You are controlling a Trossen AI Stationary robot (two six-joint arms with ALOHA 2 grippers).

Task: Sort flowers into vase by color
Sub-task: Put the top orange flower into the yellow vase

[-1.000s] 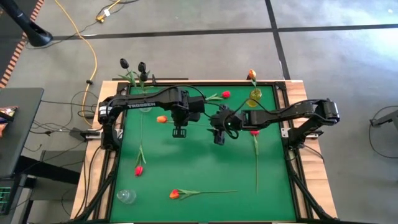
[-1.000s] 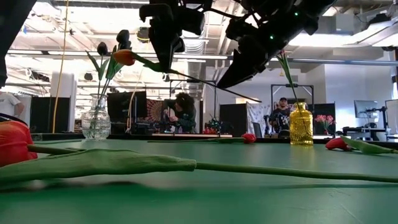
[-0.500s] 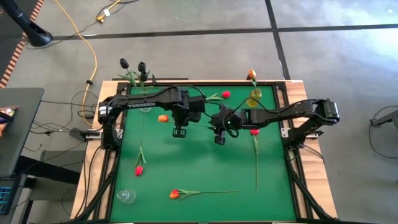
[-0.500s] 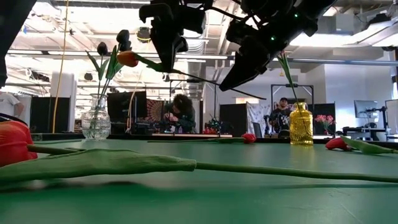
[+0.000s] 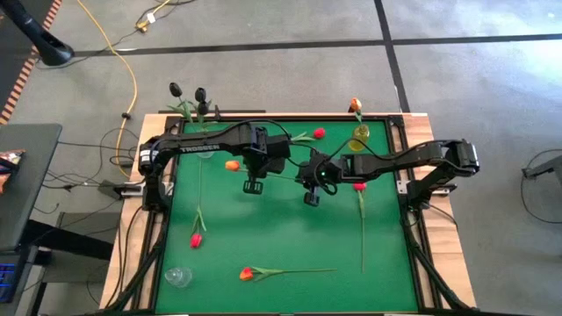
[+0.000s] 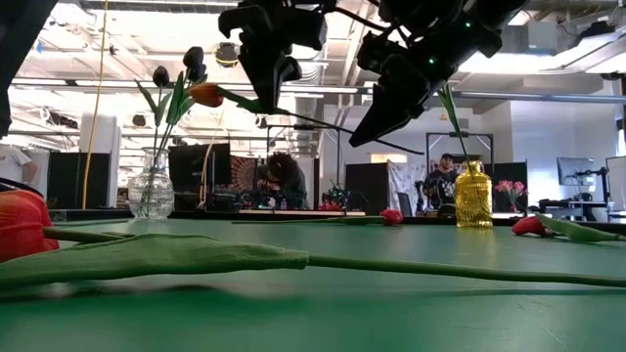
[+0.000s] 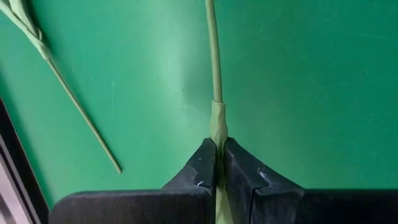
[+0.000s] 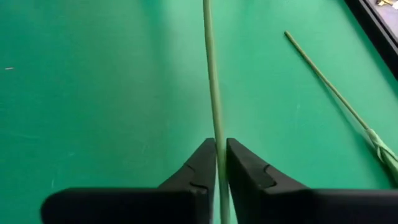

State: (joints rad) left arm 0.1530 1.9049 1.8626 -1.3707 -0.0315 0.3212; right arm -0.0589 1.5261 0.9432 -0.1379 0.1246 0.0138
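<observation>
Orange tulip (image 5: pixel 231 165): hanging in the air above the middle of the green table (image 5: pixel 290 237), head pointing toward the left arm's side, stem running across between both arms.
Stem (image 8: pixel 211 81): thin and green, sloping down from the left gripper to the right; in the low view it is showing as a dark line well clear of the table.
Left gripper (image 7: pixel 219 163): clenching the stem at its wrapped, thicker part near the head, fingers pressed tight with only the stem between them.
Right gripper (image 8: pixel 219 163): fingers pinching in on the bare stem farther along, looking closed around it in its own wrist view.
Handling: I'm reading this flower as very light and bendy, the stem likely to flex or slip through smooth fingers; the wrapped section is looking like the surest place to hold, and the head should be left alone.
Yellow vase (image 5: pixel 358 137): standing at the far right corner with an orange flower (image 5: pixel 355 105) already in it.
Clear vase (image 6: pixel 150 192): standing at the far left, holding three black tulips (image 5: pixel 188 90).
Loose flowers: a red one (image 5: pixel 318 133) lying near the yellow vase, another red one (image 5: pixel 195 239) at the left, an orange one (image 5: pixel 247 274) near the front edge.
Background: people sitting in the room behind the table.
</observation>
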